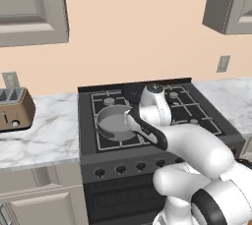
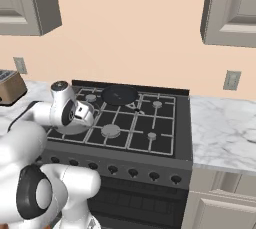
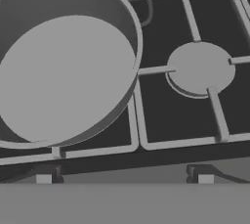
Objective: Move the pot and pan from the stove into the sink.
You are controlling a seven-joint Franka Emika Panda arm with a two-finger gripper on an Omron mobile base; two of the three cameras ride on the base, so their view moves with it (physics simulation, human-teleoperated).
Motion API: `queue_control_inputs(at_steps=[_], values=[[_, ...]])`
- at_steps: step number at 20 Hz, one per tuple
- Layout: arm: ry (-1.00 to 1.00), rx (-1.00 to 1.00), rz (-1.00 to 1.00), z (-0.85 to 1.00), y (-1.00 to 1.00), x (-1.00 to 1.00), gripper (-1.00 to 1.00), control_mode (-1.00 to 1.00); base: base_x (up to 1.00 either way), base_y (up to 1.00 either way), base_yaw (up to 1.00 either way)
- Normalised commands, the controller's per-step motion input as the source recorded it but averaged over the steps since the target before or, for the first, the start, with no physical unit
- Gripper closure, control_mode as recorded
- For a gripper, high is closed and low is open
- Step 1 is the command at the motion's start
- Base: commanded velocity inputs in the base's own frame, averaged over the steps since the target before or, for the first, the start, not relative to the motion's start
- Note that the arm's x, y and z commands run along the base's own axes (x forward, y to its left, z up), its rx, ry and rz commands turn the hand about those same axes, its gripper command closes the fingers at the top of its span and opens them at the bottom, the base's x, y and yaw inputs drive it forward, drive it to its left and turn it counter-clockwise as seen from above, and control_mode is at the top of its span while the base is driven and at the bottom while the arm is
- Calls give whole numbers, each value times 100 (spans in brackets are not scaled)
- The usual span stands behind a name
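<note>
The grey pot (image 3: 68,71) stands on the front left burner of the black stove (image 1: 197,108), one loop handle (image 3: 142,0) at its far side. In the hand view my gripper (image 3: 124,179) hovers open over the stove's front edge, just right of the pot's near rim, nothing between its fingertips (image 3: 44,179). From the left base view the pot (image 1: 113,123) sits beside my bent wrist. The flat black pan (image 2: 119,94) lies on the back burner, behind the pot, and is partly hidden by my arm in the left base view (image 1: 132,91). The sink is out of view.
A bare silver burner cap (image 3: 200,69) lies right of the pot. A brown toaster (image 1: 15,108) stands on the white marble counter (image 1: 49,130) left of the stove. More counter (image 2: 225,128) runs to the right. Dark knobs (image 2: 132,173) line the stove front. Cabinets hang overhead.
</note>
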Motion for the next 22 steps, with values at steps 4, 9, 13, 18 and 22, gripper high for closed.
queue_control_inputs(at_steps=[4, 9, 13, 18, 22], values=[[-1, 0, -1, -22, 7, 18, -100, -100, 0, 0, 0], [0, 0, 0, -11, 2, 10, -100, -100, 0, 0, 0], [0, 0, 0, -6, 0, 9, -100, -100, 0, 0, 0], [0, 0, 0, -5, 3, 13, -100, -100, 0, 0, 0], [0, 0, 0, -7, 5, 14, -100, -100, 0, 0, 0]])
